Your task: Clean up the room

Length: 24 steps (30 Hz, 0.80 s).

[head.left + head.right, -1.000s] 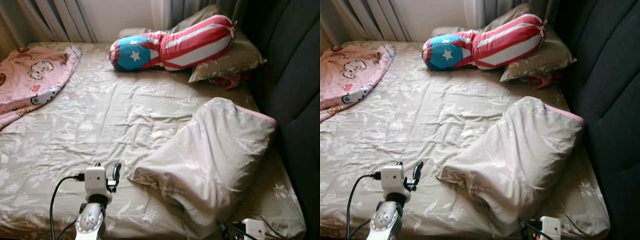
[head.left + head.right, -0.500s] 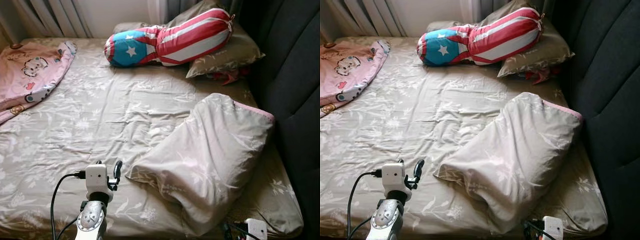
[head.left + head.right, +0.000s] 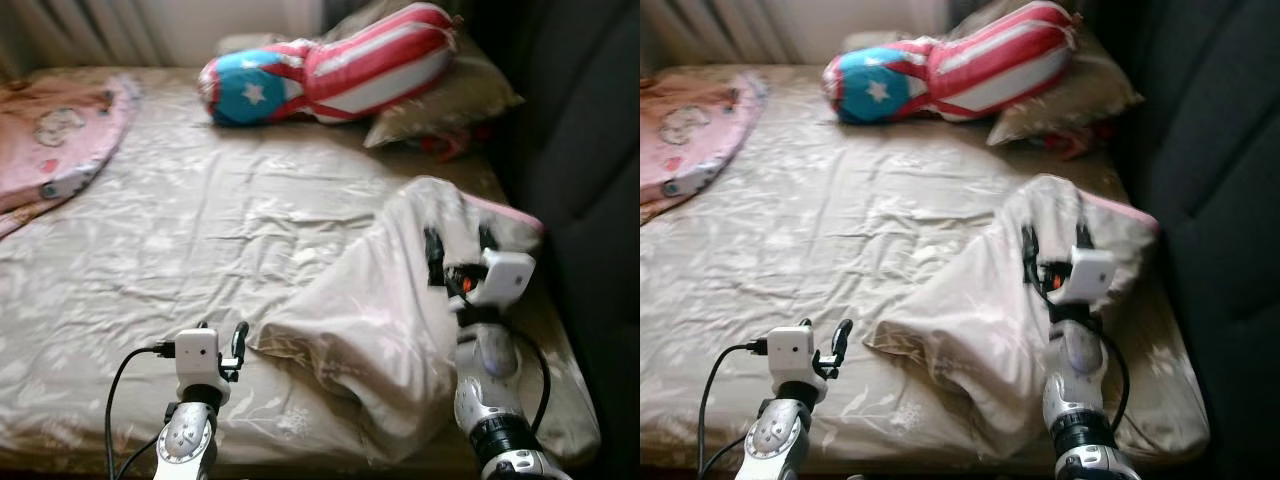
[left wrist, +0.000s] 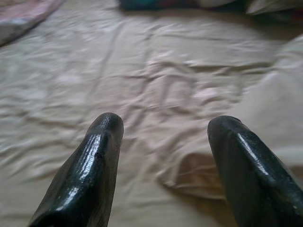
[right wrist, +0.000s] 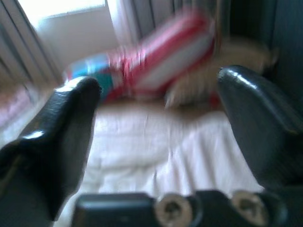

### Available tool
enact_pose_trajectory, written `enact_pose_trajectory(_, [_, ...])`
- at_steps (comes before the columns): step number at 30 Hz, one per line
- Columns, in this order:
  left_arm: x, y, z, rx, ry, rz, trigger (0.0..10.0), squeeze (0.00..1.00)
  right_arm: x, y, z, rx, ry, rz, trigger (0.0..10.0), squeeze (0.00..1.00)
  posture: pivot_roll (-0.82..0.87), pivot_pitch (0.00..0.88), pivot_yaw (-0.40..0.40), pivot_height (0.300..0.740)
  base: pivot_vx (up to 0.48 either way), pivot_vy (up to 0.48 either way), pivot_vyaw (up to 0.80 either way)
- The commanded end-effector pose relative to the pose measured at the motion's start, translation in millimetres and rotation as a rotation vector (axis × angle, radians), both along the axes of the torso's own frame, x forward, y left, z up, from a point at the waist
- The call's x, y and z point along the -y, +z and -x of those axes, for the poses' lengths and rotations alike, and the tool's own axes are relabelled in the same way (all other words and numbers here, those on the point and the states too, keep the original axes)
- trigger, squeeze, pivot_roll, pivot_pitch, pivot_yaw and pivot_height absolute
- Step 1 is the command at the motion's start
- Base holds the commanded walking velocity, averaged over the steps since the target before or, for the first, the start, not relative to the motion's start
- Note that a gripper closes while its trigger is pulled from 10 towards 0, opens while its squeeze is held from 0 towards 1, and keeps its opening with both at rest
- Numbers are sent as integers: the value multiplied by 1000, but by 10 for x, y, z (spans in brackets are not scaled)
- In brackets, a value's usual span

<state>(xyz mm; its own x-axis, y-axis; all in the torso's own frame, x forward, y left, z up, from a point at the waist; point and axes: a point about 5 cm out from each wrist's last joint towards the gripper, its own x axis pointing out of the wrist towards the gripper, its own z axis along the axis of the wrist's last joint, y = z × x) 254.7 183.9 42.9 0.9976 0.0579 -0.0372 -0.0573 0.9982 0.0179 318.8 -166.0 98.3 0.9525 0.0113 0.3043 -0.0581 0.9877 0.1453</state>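
A folded beige quilt [image 3: 385, 315] with a pink edge lies on the right side of the bed [image 3: 200, 220]. My right gripper [image 3: 460, 246] is raised over the quilt's far part, fingers open with nothing between them. In the right wrist view the gripper [image 5: 158, 80] points toward the red, white and blue bolster [image 5: 161, 56], which is blurred. My left gripper [image 3: 220, 335] hovers open above the sheet near the bed's front edge, just left of the quilt's near corner [image 4: 199, 175]. The bolster [image 3: 330, 65] rests at the head of the bed against a beige pillow [image 3: 455, 100].
A pink cartoon-print blanket [image 3: 55, 140] lies at the bed's far left. A dark padded headboard [image 3: 580, 150] runs along the right side. Curtains [image 3: 90, 30] hang behind the bed. The wrinkled sheet stretches across the middle.
My right arm has risen from the bottom right edge and now stands over the quilt. The camera has shifted slightly. The left gripper has stayed in place.
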Motion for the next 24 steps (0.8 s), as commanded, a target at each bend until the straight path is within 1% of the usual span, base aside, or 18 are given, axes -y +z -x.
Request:
enact_pose_trajectory(1, [-38,-16,43,-12,19,2,10000,0,39,-309,148,-134,-18,-19,10000,0,-60,178,-19,719,0,0,0])
enact_pose_trajectory(4, [-41,-32,57,-20,20,0,10000,0,37,-315,145,-171,-11,-2,10000,0,-60,177,-24,719,0,0,0])
enact_pose_trajectory(5, [-43,-31,56,-20,23,0,10000,0,30,-322,144,-208,-5,12,10000,0,-61,174,-26,719,0,0,0])
enact_pose_trajectory(6, [-43,-29,55,-20,24,0,10000,0,35,-330,176,-217,-9,9,10000,0,-63,173,-26,719,0,0,0])
enact_pose_trajectory(8, [-44,-24,52,-18,27,1,10000,0,78,-374,327,-230,-27,9,10000,0,-63,173,-26,719,0,0,0])
enact_pose_trajectory(9, [-44,-22,48,-17,27,1,10000,0,109,-445,394,-253,-25,7,10000,0,-66,169,-25,719,0,0,0])
enact_pose_trajectory(10, [-44,-22,48,-17,27,1,10000,0,109,-445,394,-253,-25,7,10000,0,-66,169,-25,719,0,0,0])
enact_pose_trajectory(12, [-41,-18,39,-16,26,2,10000,0,128,-529,444,-282,-14,17,10000,0,-68,166,-24,719,0,0,0])
enact_pose_trajectory(14, [-31,-9,21,-12,23,4,10000,0,78,-573,431,-306,13,48,10000,0,-65,156,-24,719,0,0,0])
enact_pose_trajectory(15, [-29,-8,18,-11,22,4,10000,0,68,-580,428,-311,15,50,10000,0,-65,156,-24,719,0,0,0])
enact_pose_trajectory(17, [-29,0,5,-9,23,4,10000,0,44,-607,422,-359,19,49,10000,0,-61,153,-25,719,0,0,0])
enact_pose_trajectory(19, [-31,4,2,-8,22,4,10000,0,23,-604,430,-378,26,46,10000,0,-62,155,-25,704,0,0,0])
enact_pose_trajectory(21, [-24,3,4,-8,20,4,10000,0,24,-599,437,-375,29,53,10000,0,-63,157,-26,689,0,0,0])
enact_pose_trajectory(24, [-21,7,5,-7,20,6,10000,0,21,-605,435,-371,32,47,10000,0,-62,170,-27,689,0,0,0])
